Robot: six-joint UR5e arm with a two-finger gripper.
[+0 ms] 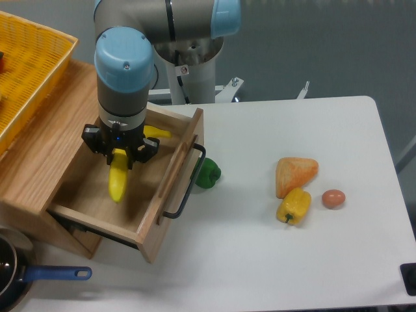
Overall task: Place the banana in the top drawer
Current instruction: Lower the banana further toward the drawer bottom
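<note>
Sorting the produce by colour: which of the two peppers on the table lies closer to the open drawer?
The green pepper, lying just beside the top drawer near its black handle. The yellow pepper sits far to the right, by the egg.

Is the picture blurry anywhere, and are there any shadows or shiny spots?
In the camera view everything looks fairly sharp; the banana in the gripper is only slightly soft. Lighting is even, with faint shadows beside the green pepper and under the top drawer. A small shiny spot sits on the arm's blue cap.
</note>
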